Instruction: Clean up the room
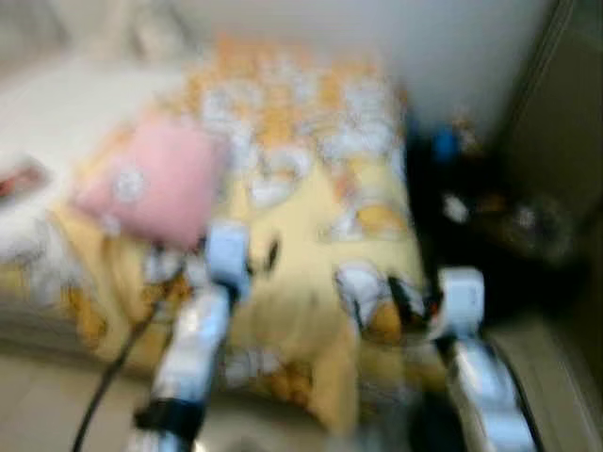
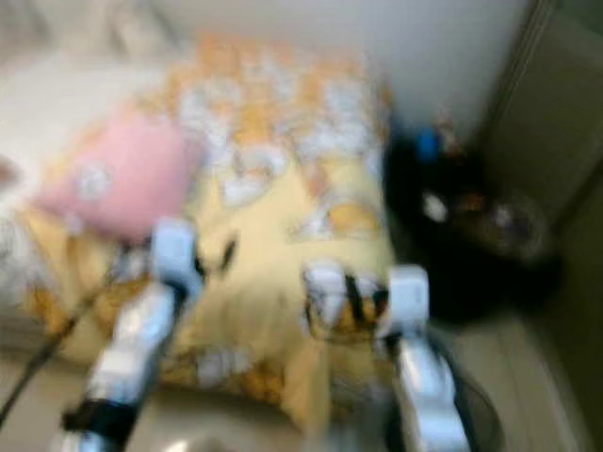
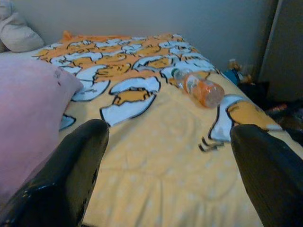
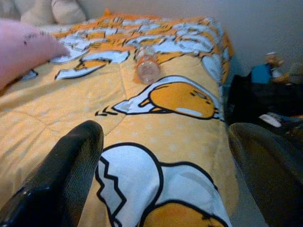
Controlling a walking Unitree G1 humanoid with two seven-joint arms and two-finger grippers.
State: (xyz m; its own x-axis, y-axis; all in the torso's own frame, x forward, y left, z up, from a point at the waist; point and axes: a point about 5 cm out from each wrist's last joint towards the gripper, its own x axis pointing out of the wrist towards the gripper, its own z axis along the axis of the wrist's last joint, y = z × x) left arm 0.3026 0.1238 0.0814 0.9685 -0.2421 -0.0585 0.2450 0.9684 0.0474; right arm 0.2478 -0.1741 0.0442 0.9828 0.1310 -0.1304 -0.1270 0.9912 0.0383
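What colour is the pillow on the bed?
Pink. The pillow shows best in the left wrist view.

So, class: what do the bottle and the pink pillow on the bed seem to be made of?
Bottle: probably clear plastic, glossy; you see through it, with an orange label. Pink pillow: soft fabric, matte, its surface bulging softly over the yellow blanket.

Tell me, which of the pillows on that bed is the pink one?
The pink pillow lying on the yellow blanket, closest to the left gripper. The other pillow, up by the wall, is cream.

bed [image 3: 156,156]: yellow cartoon quilt | wall [image 3: 142,19]: plain grey | light: dim
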